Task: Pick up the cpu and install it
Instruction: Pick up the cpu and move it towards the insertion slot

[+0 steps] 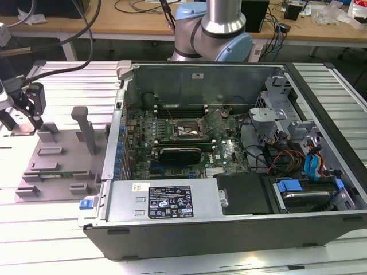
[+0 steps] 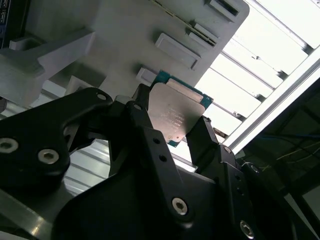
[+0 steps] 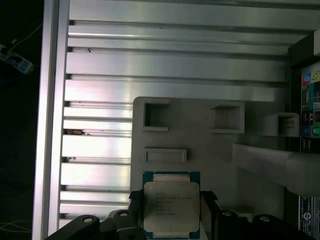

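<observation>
The cpu, a small square chip with a pale metal top and a green edge, sits between the two black fingers of my gripper, which is shut on its opposite sides. The first wrist view has the same cpu in the gripper, well above the grey fixture plate. At the exterior view's far left, the gripper hangs over the back corner of that plate. The motherboard's open socket lies inside the computer case, far to the right of the gripper.
The grey plate carries raised blocks, slots and a tall upright post. A long black card lies just in front of the socket. Cables and drive bays crowd the case's right side. Ribbed aluminium table surrounds everything.
</observation>
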